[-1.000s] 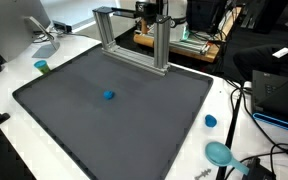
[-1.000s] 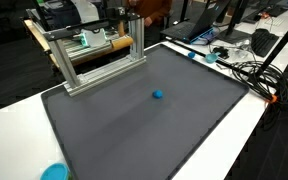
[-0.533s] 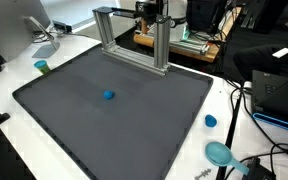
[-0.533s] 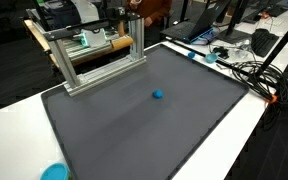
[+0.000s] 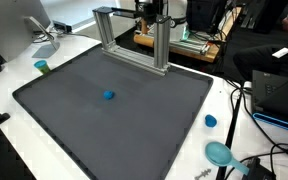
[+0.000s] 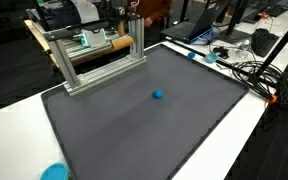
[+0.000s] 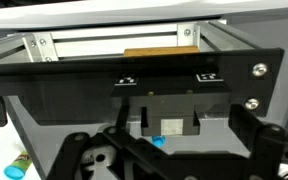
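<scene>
- In an exterior view the grey mat (image 5: 134, 130) covers most of the white desk (image 5: 9, 90). The blue block (image 5: 108, 96) lies alone on it, a little toward twelve o'clock from the mat's middle.
- The metal frame (image 5: 165, 45) stands at the mat's twelve o'clock edge. A green cup (image 5: 42, 67) sits off the mat at ten o'clock. A blue cap (image 5: 211, 121) and a teal scoop (image 5: 220, 153) sit off it at four and five o'clock. All are well apart from the block.
- Only part of the arm shows here, behind the frame, so this view tells us nothing of the jaws.
- In an exterior view the block (image 6: 158, 96) lies toward two o'clock from the middle of the mat (image 6: 134, 130). The frame (image 6: 137, 38) is at eleven o'clock, cables (image 6: 249, 70) at three o'clock and the cup (image 6: 54, 172) at seven o'clock. Again only part of the arm is in sight.
- In the wrist view the jaws come in from six o'clock and stand wide apart, with a black fitting on the frame showing between them.
- There the block (image 7: 156, 142) shows as a small blue spot low in the middle, about in line with the gap but apart from the jaws. The frame (image 7: 114, 42) fills twelve o'clock, and the cup (image 7: 17, 165) is at eight o'clock.
- Nothing has shifted over the last second: the block lies where it lay and the jaws stay just as wide. We judge that no reach toward the block has begun and that it is untouched.
</scene>
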Robot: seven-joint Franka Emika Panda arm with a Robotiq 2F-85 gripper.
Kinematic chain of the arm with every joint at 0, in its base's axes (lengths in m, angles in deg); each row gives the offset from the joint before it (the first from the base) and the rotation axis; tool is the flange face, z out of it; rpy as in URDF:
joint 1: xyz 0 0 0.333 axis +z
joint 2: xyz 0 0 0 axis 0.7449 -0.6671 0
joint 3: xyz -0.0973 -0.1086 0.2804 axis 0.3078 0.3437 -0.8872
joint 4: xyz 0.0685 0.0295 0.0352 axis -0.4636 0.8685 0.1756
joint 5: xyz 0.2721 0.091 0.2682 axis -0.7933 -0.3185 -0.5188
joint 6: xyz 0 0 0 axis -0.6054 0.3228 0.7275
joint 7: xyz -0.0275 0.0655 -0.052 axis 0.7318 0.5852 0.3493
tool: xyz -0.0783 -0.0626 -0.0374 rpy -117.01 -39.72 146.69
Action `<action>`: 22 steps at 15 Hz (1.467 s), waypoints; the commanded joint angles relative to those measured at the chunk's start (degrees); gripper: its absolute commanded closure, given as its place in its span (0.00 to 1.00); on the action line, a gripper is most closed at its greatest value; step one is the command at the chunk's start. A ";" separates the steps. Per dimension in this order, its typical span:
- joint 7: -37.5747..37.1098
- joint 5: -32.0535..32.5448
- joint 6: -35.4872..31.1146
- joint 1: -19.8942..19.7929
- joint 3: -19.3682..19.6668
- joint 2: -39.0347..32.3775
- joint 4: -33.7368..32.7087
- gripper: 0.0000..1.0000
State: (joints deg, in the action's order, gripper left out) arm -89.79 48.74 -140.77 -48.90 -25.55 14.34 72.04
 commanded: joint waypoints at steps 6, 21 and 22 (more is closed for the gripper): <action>3.53 -1.70 1.03 1.12 1.87 -0.35 -0.69 0.00; 0.82 0.35 -3.02 -0.61 -0.50 -2.86 -2.61 0.00; 0.66 0.50 -3.31 -0.82 -0.56 -3.31 -2.69 0.00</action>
State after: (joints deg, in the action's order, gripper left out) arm -88.27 48.44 -142.55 -49.01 -25.90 12.99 69.94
